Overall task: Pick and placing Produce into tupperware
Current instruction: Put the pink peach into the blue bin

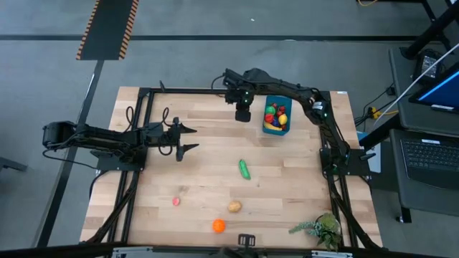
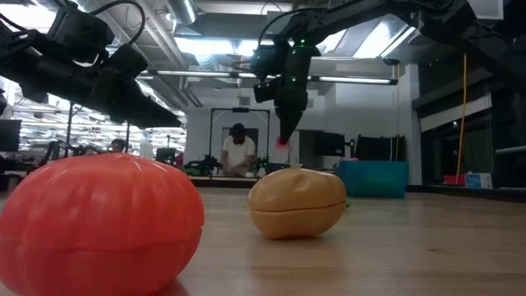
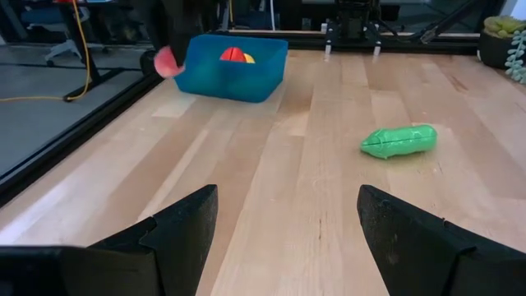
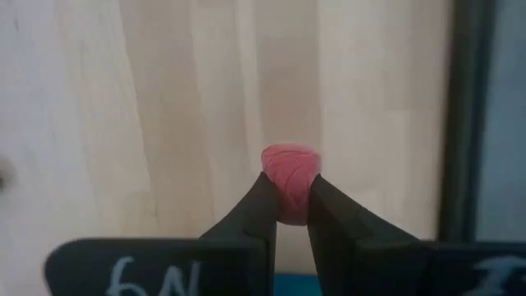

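Produce piece, small pink-red ribbed lump (image 4: 289, 171), sits pinched betw. the tips of R gripper (image 4: 286, 215), jaws narrow on it, held in the air above the table's far side. Key relation: tupperware (image 1: 277, 129) lies just beside the R gripper (image 1: 243, 113), on the side toward the R arm's base; gripper is not yet over the tub's rim, so judged next move = short sideways carry over the wall, then release. Piece is roundish, no real long axis, so orientation at drop shouldn't matter. Tub is blue, rectangular, already holds several red/yellow/green pieces. R arm clearly nearer the tub; L gripper (image 1: 188, 139) waits well apart over the table's left-centre, fingers spread wide, nothing in them. Left on the table: green cucumber (image 1: 244, 169) mid-table, long axis roughly far-to-near; tan potato-like piece (image 1: 234, 207), orange piece (image 1: 218, 226), small pink piece (image 1: 176, 202) nearer the front edge. Leafy sprig (image 1: 320, 228) at front-right corner, not produce.
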